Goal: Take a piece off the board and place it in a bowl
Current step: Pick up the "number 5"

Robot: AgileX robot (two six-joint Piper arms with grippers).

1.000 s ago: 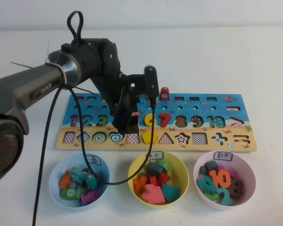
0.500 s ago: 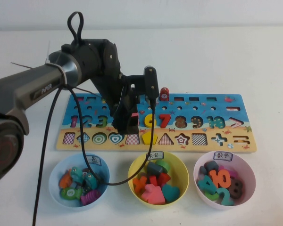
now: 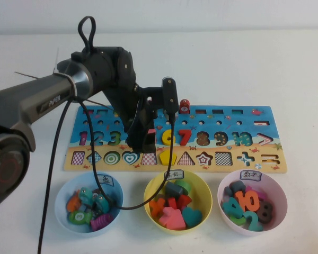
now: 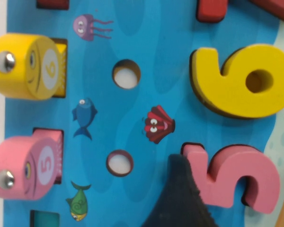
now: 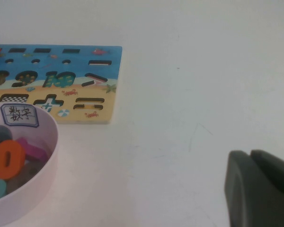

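The piece, a pink "5" [image 4: 232, 177], lies in the board's [image 4: 128, 113] blue part beside the yellow "6" [image 4: 236, 80]. One dark finger [image 4: 180, 201] of my left gripper rests against one end of the piece. No finger shows at its other end, so the jaws stand open. In the high view my left gripper [image 3: 143, 144] is down on the board [image 3: 222, 119] left of the "6" [image 3: 168, 136] and hides the piece. The pink bowl [image 3: 278, 185] stands at the front right, holding several numerals. My right gripper [image 5: 250, 156] is shut over bare table, right of the bowl [image 5: 49, 125].
A yellow bowl [image 3: 201, 186] and a light blue bowl [image 3: 61, 203], both with pieces, stand in front of the board. A red "7" [image 3: 184, 136] sits next to the "6". A red peg [image 3: 184, 106] stands on the board's far row. A black cable [image 3: 172, 143] hangs over the board.
My left arm has shifted slightly over the board, and the board itself has moved a little. The gripper stays down at the "5".
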